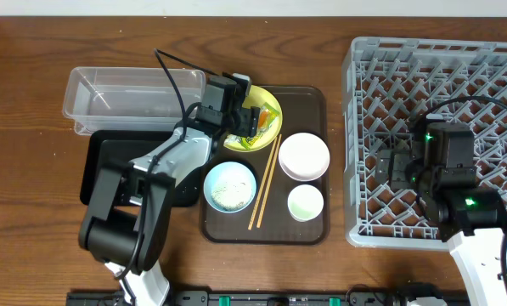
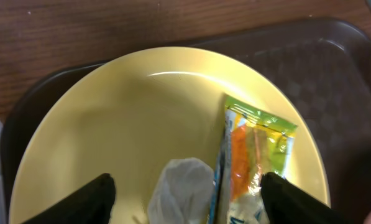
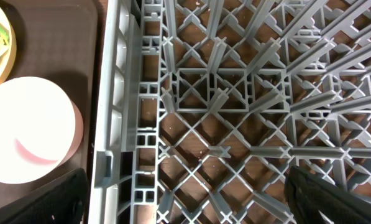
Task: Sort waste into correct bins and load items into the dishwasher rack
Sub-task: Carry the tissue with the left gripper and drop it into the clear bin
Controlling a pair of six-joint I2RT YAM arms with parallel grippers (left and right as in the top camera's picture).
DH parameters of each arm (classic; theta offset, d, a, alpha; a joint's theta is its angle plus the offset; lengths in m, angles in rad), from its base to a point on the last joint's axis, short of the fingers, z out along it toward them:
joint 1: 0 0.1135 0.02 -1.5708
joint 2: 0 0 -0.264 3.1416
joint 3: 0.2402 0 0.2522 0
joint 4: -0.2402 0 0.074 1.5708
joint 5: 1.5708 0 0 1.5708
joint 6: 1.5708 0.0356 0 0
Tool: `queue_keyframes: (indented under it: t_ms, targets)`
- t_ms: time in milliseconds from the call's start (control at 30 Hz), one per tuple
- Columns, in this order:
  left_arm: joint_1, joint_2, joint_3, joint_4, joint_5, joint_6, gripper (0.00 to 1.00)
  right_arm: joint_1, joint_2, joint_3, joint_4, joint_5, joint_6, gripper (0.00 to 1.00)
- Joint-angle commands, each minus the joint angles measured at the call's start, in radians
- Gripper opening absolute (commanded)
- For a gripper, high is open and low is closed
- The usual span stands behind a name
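My left gripper [image 1: 243,119] hangs low over the yellow plate [image 1: 268,106], which stands on the brown serving tray. In the left wrist view its jaws [image 2: 188,205] stand open. The crumpled white tissue [image 2: 182,190] and the green-and-yellow wrapper [image 2: 255,155] lie between them, and the right finger [image 2: 291,202] is against the wrapper's edge. A light blue bowl [image 1: 230,186] holds rice-like grains. Beside it are two chopsticks [image 1: 264,183], a pinkish-white bowl [image 1: 303,155] and a small cup [image 1: 305,202]. My right gripper [image 1: 395,166] is open and empty over the grey rack's [image 1: 440,68] grid of slots.
The clear tub [image 1: 126,93] and the black tray [image 1: 109,166] lie left of the brown serving tray [image 1: 308,102]. In the right wrist view the pinkish-white bowl [image 3: 30,137] sits just outside the rack wall. Wooden table surrounds everything.
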Motion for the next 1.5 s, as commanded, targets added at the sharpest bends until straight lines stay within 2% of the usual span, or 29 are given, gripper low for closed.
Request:
queue_keyframes:
  t_ms: [0,233,367,533,700,800,1033,1300,1333,1467]
  targets:
    - [0.002,0.026,0.014,0.03,-0.013,0.01,0.68,-0.014,-0.008,0.023,-0.002,-0.003,0.012,0.99]
    - [0.002,0.055,0.014,0.046,-0.013,0.009,0.47,-0.014,-0.008,0.023,-0.004,-0.003,0.012,0.99]
    - [0.002,0.059,0.013,0.04,-0.012,0.009,0.38,-0.014,-0.008,0.023,-0.004,-0.003,0.012,0.99]
    - [0.002,0.049,0.014,0.04,-0.013,0.009,0.15,-0.014,-0.008,0.023,-0.004,-0.003,0.012,0.99]
    - [0.003,-0.021,0.014,0.04,-0.014,0.01,0.1,-0.014,-0.008,0.023,-0.005,-0.003,0.012,0.99]
    - [0.003,-0.099,0.014,0.033,-0.079,0.009,0.08,-0.015,-0.008,0.023,-0.005,-0.003,0.012,0.99]
    - [0.022,-0.282,0.014,-0.013,-0.24,0.01,0.08,-0.014,-0.008,0.023,-0.005,-0.003,0.012,0.99]
    - [0.156,-0.327,0.014,-0.063,-0.272,0.009,0.09,-0.014,-0.008,0.023,-0.005,-0.003,0.012,0.99]
    - [0.175,-0.327,0.013,-0.076,-0.272,0.009,0.14,-0.015,-0.008,0.023,-0.005,-0.003,0.012,0.99]
    - [0.211,-0.326,0.013,-0.105,-0.264,0.009,0.49,-0.014,-0.008,0.023,-0.004,-0.003,0.012,0.99]
